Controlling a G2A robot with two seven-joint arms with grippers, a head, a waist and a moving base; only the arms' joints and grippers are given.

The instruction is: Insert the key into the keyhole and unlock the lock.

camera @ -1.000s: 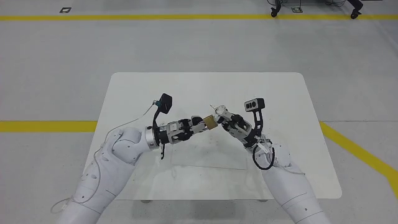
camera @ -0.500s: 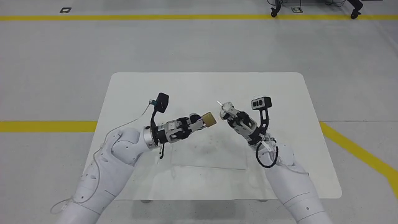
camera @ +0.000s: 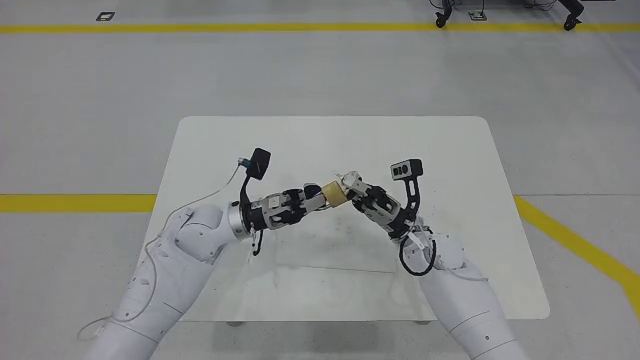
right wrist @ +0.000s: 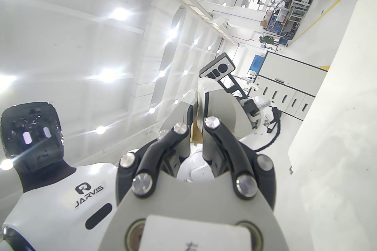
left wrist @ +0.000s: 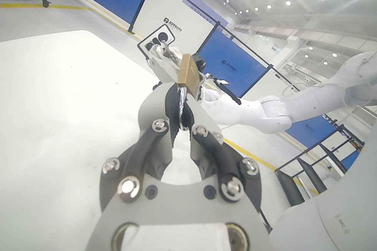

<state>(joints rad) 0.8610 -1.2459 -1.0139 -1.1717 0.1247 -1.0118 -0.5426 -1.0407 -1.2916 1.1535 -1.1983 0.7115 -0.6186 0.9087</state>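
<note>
Above the table [camera: 450,150], the left gripper [camera: 314,197] pinches the brass lock [camera: 333,193] from 9 o'clock. The right gripper [camera: 352,189], closed narrowly on the key [left wrist: 166,48], meets it from 3 o'clock. Left wrist view reveals the key's metal; right wrist view, a brass sliver.

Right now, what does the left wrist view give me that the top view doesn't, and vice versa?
Left wrist view: the left tool shut on the padlock's silver shackle, and a metal key pinched in the right tool at the brass body's far end. Whether the key is in the keyhole is hidden.
Top view: the white table under both arms, which meet above its middle, and the yellow floor lines.
Both: the padlock between the two tools, off the table.
</note>
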